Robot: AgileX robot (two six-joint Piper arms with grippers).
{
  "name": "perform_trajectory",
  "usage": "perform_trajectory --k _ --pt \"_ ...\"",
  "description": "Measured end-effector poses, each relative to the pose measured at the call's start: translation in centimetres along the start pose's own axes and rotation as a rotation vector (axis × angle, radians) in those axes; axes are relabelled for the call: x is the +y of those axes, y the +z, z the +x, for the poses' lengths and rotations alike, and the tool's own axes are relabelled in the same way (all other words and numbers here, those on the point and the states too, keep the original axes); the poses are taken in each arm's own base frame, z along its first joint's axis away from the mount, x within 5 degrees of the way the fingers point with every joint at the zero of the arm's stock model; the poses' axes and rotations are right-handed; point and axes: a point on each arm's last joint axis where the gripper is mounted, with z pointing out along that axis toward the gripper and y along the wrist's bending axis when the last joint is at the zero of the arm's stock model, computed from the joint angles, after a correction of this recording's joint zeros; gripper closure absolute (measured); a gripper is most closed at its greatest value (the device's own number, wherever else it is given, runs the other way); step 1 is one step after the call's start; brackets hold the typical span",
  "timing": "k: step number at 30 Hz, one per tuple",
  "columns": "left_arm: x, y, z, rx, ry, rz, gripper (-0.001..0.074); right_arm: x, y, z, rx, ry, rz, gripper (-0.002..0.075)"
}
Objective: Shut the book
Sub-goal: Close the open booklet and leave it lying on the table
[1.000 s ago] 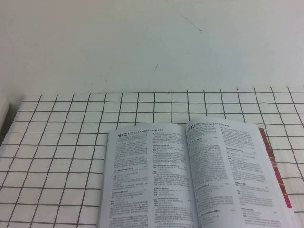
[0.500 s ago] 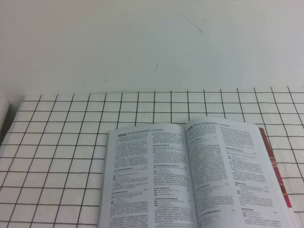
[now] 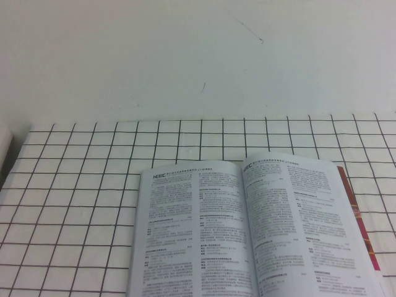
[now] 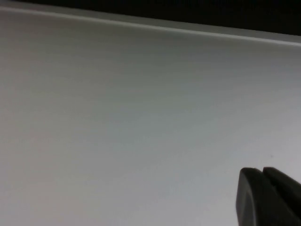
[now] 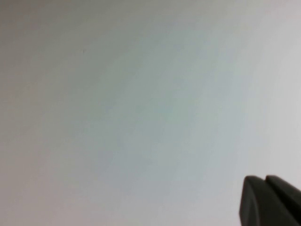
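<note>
Lying open on the gridded table (image 3: 74, 185), the book (image 3: 247, 229) sits front-right; shove one leaf carelessly and pages could buckle or the book skid; left gripper (image 4: 268, 197) and right gripper (image 5: 270, 200) show only in their wrist views, facing blank surfaces, holding nothing visible; open or closed, I cannot tell.

The obstacle I see on the table (image 3: 80, 185) is the open book (image 3: 253, 229), lying flat at about 5 o'clock and running off the near edge of my high view. From 7 through 12 o'clock the gridded surface lies open for a pass, bounded by the wall (image 3: 185, 55) at 12. My left end effector (image 4: 270, 197) and right end effector (image 5: 270, 200) show only in their wrist views, each before a plain pale surface.
</note>
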Motion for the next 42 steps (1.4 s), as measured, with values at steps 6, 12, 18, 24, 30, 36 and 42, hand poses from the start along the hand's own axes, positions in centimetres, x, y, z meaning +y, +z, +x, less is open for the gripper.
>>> perform_trajectory --k 6,12,18,24,30,36,42 --pt "-1.1 2.9 -0.2 0.186 -0.143 0.029 0.0739 0.1 3.9 -0.6 0.246 -0.064 0.021 0.0729" --pt "-1.8 4.4 1.0 0.681 -0.211 -0.052 0.0739 -0.6 5.7 3.9 0.694 -0.067 0.078 0.0729" --pt "-1.3 2.5 6.3 1.226 -0.163 -0.156 0.0739 -1.2 5.6 7.4 0.999 -0.11 0.097 0.0729" --pt "-0.9 1.2 8.4 1.485 -0.13 -0.202 0.0739 -0.1 4.9 8.9 1.05 -0.034 -0.014 0.0729" --pt "-0.8 1.3 10.1 1.567 -0.137 -0.223 0.0739 1.7 4.4 12.1 1.253 -0.012 -0.237 0.0729" --pt "-1.3 1.4 13.7 1.713 -0.166 -0.12 0.0739 4.1 6.5 15.4 1.444 0.023 -0.538 0.0729" --pt "-2.0 1.1 18.2 1.858 -0.278 0.001 0.0739 5.4 9.0 20.0 1.606 0.112 -0.668 0.0729"
